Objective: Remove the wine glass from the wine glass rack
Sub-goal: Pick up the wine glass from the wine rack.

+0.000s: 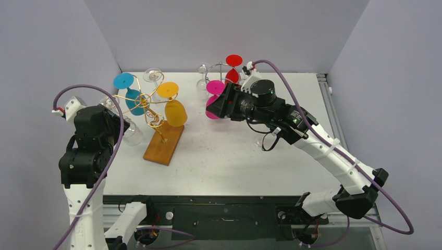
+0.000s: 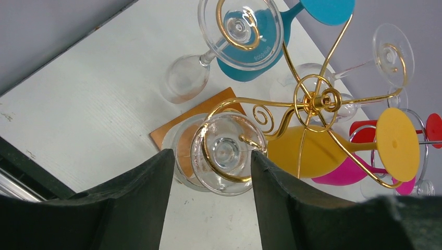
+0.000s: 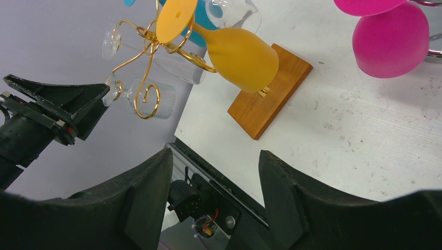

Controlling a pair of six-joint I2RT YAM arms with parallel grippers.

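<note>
Left wrist view looks along the left gripper at the gold wire rack, which stands on a wooden base on the white table. On this rack hang 5 glasses: 3 clear ones, 1 blue glass and 1 yellow glass. The nearest clear wine glass is on the rack, with its round foot caught in the curled end of a gold arm on the side facing the left arm. The 2 dark fingers of the left gripper are spread apart, and the foot of this glass is seen between their tips. The right edge of the foot lies very close to the right finger, but I cannot tell if it touches. From the right wrist view, the tips of that gripper reach just up to the foot.

The right gripper hangs above the table with its fingers spread wide and nothing between them. A pink glass hangs just beside it, on a second rack of silver wire at the back of the table.
</note>
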